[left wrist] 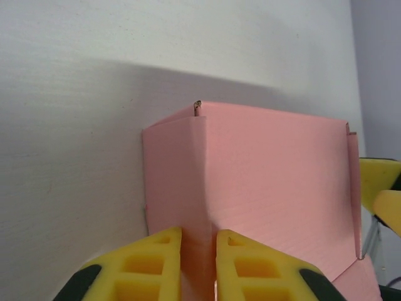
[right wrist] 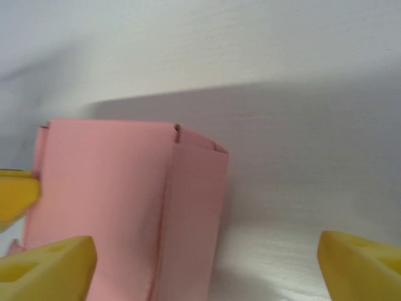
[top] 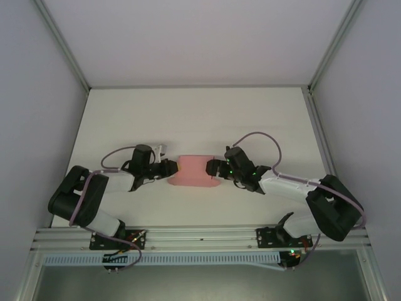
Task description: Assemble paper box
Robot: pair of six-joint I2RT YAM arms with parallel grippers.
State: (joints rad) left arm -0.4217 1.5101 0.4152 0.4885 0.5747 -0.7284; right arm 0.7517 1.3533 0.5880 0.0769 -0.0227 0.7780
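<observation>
Left gripper (left wrist: 199,254) clamped on paper box (left wrist: 269,182) end fold, presumably anchoring it mid-table; right gripper (right wrist: 207,269) jaws wide apart at opposite end.

Paper box (top: 195,170), pink and low, sits on the white bench (top: 188,113) towards its near edge, midway between the two arms. The left hand (top: 171,168) meets its left end and the right hand (top: 213,167) its right end; both arms reach inward from their bases at the near aluminium rail (top: 200,237). Jaw stance on either hand cannot be made out from above; purple cables (top: 258,133) loop over each wrist.
</observation>
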